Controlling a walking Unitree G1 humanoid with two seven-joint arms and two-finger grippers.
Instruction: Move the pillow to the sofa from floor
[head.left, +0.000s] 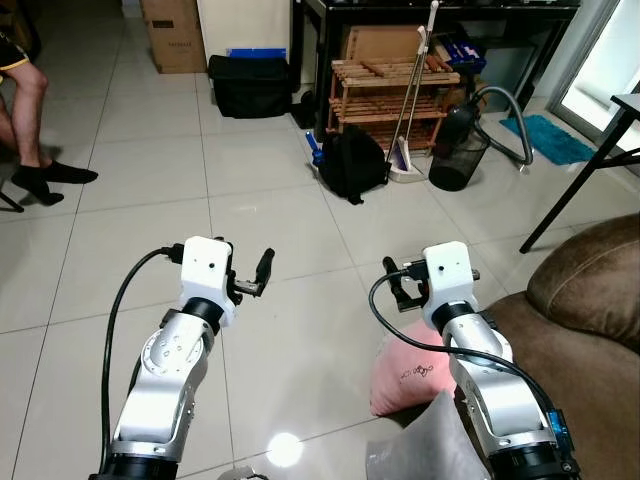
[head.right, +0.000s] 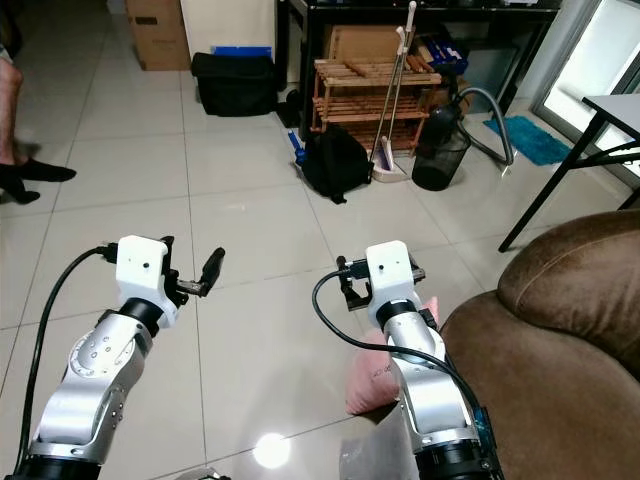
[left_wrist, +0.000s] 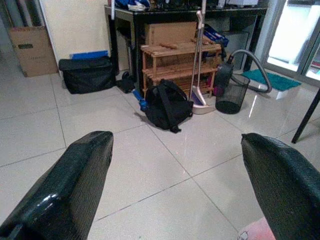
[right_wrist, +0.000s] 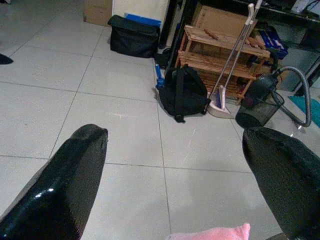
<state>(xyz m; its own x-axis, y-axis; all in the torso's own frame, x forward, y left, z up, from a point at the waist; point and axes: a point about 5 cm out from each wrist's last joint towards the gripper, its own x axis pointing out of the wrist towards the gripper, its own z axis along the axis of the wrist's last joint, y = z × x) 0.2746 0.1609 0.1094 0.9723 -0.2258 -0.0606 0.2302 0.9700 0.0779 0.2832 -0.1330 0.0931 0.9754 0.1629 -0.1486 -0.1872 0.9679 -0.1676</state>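
A pink pillow (head.left: 398, 372) lies on the tiled floor against the front of the brown sofa (head.left: 590, 330); its corner also appears in the left wrist view (left_wrist: 255, 233) and the right wrist view (right_wrist: 210, 233). My right gripper (head.left: 398, 283) is held out high above the floor, short of the pillow, open, with nothing between its fingers (right_wrist: 62, 182). My left gripper (head.left: 256, 272) hovers over bare floor to the pillow's left, also open and empty, its fingers (left_wrist: 75, 182) wide apart. My right arm hides part of the pillow.
A grey cushion (head.left: 420, 445) lies near my right arm. Ahead stand a black backpack (head.left: 350, 162), a wooden rack (head.left: 390, 95), a broom (head.left: 410, 120), a mesh bin (head.left: 458, 160) and a black bag (head.left: 250, 85). A person's leg (head.left: 30, 120) is far left. A table leg (head.left: 585, 175) slants right.
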